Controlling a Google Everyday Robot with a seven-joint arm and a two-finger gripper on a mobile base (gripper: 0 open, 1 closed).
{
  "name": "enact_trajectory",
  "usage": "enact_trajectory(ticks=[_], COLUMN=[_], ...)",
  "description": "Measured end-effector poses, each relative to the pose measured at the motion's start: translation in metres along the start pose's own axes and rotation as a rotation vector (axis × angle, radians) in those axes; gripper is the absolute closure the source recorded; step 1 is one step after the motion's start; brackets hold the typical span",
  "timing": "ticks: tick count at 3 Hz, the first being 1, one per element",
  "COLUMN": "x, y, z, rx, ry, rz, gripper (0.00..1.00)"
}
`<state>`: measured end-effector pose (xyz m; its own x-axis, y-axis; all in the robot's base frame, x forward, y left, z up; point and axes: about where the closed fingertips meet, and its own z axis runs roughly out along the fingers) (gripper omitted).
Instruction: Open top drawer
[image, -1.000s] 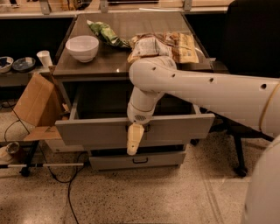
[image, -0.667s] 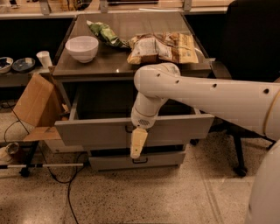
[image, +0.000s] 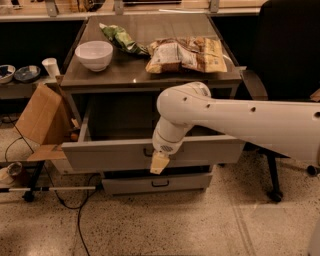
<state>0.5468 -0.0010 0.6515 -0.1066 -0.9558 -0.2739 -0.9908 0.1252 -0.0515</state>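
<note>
The top drawer (image: 115, 154) is a wide grey metal drawer, pulled well out of the cabinet, with its deep interior showing. Its small black handle (image: 148, 152) peeks out just left of my wrist. My gripper (image: 159, 164) hangs in front of the drawer's front panel, near its lower edge, over the right part of the handle. The white arm reaches in from the right and covers the middle of the panel.
A lower grey drawer (image: 157, 183) sits shut below. On the cabinet top stand a white bowl (image: 94, 54), a green bag (image: 119, 38) and snack bags (image: 185, 54). A cardboard box (image: 40, 116) stands at the left, cables lie on the floor, a black chair (image: 285, 55) stands at the right.
My arm and gripper have drifted a little right and down in front of the drawer. The drawer stays open about as far as before.
</note>
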Motion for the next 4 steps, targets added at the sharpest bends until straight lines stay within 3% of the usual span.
enact_trajectory(ticks=[1, 2, 3, 4], x=[-0.001, -0.002, -0.001, -0.004], y=[0.005, 0.018, 0.018, 0.038], z=[-0.008, -0.019, -0.017, -0.033], rx=[0.008, -0.003, -0.003, -0.042], ry=[0.005, 0.027, 0.027, 0.054], rz=[0.003, -0.001, -0.001, -0.036], gripper=[0.66, 0.7, 0.47, 0.23])
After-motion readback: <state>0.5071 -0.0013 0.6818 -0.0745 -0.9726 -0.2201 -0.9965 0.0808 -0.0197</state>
